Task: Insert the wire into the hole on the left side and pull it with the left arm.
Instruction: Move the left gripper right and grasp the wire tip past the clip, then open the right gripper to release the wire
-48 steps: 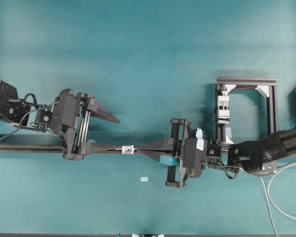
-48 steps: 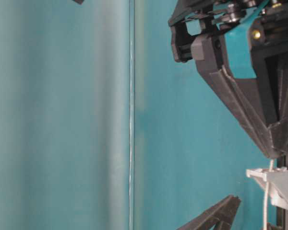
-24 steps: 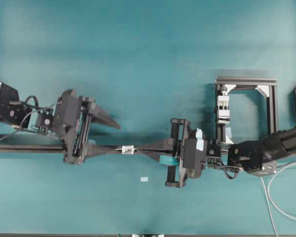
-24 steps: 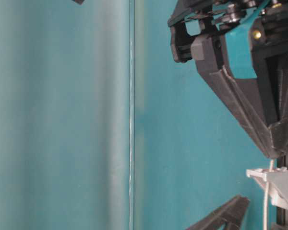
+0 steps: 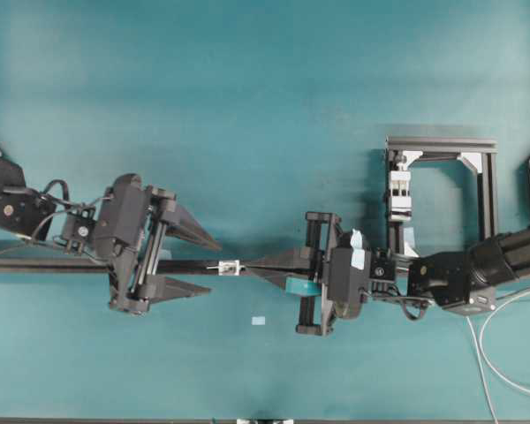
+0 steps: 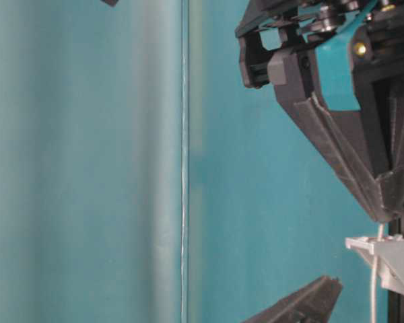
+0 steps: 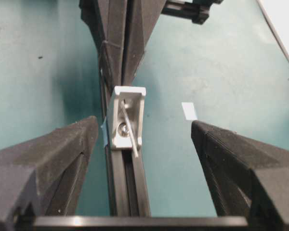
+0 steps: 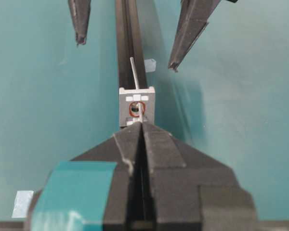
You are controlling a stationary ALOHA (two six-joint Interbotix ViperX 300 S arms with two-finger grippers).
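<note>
The wire runs from my right gripper [image 8: 142,124] through the hole [image 8: 136,108] in a small silver block [image 5: 230,266] on a black rail. My right gripper is shut on the wire just behind the block. The wire's stiff free end [image 7: 131,134] sticks out of the block's left side and slants over the rail. My left gripper [image 7: 144,124] is open. Its fingers [image 7: 62,154] stand either side of the rail and of the wire's end, touching neither. In the overhead view the left gripper [image 5: 214,267] sits just left of the block. The table-level view shows the block [image 6: 384,259] below my right gripper [image 6: 387,215].
The black rail [image 5: 62,265] runs left from the block under my left arm. A metal frame [image 5: 442,146] stands at the right. A small pale tape piece [image 5: 259,321] lies in front of the block. The wire's slack [image 5: 488,353] loops at the lower right.
My left gripper has narrowed and shifted toward the table's front. Its fingers now straddle the rail, where one lay along it before. The right gripper has not moved.
</note>
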